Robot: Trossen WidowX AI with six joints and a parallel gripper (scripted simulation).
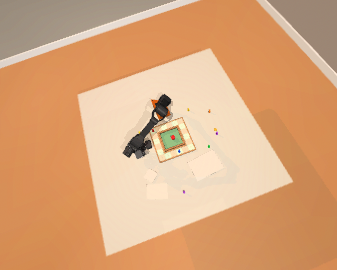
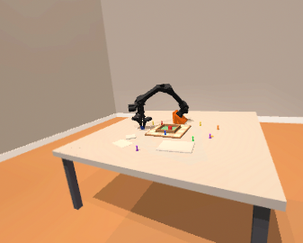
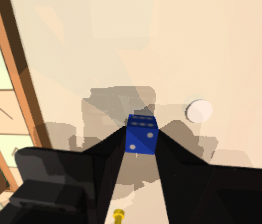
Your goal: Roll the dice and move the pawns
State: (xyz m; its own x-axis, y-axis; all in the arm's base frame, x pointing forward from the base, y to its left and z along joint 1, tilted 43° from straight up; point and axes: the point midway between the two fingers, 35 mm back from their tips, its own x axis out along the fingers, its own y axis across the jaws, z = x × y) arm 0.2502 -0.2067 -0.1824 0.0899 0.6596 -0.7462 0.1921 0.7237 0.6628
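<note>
Clamping on the blue die [image 3: 142, 134] low on the counter [image 3: 191, 55], left of the board [image 3: 6, 115], the hand [image 3: 141, 145] grips only its edges — a hasty lift could let it slip out.

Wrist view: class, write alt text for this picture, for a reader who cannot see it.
The gripper is closed on a blue die, its two dark fingers pressing the die's sides just above a pale table. A small white disc lies to the right of the die, the board's edge runs down the left, and a yellow pawn shows at the bottom.
</note>
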